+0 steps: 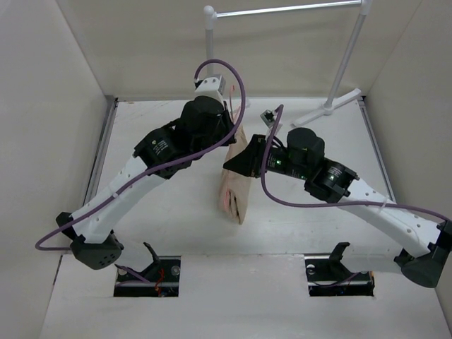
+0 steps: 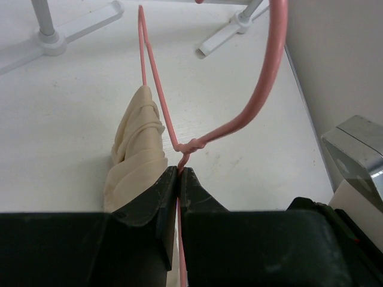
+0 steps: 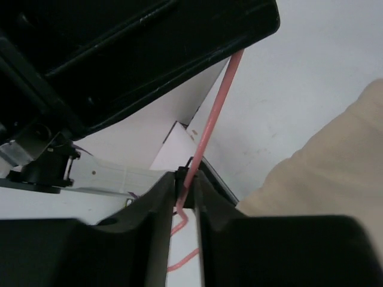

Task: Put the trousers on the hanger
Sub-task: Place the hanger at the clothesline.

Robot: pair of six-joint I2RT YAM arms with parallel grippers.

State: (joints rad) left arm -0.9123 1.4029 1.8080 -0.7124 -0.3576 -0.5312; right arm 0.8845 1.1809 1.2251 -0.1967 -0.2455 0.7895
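The pink wire hanger (image 2: pixel 157 89) is held up off the table by both grippers. My left gripper (image 2: pixel 179 171) is shut on its neck just below the twist, and the hook (image 2: pixel 268 66) curves up to the right. The beige trousers (image 2: pixel 136 152) are bunched and draped over the hanger's arm to the left of the jaws. From above they hang as a folded strip (image 1: pixel 236 194) between the arms. My right gripper (image 3: pixel 186 182) is closed on a kinked part of the hanger wire (image 3: pixel 212 116), with trouser cloth (image 3: pixel 335 161) to its right. In the top view the left gripper (image 1: pixel 232 133) and right gripper (image 1: pixel 238 161) are close together.
The white garment rack (image 1: pixel 282 10) stands at the back, its feet on the table (image 1: pixel 332 106) (image 2: pixel 57 37). White walls enclose the table on the left, right and back.
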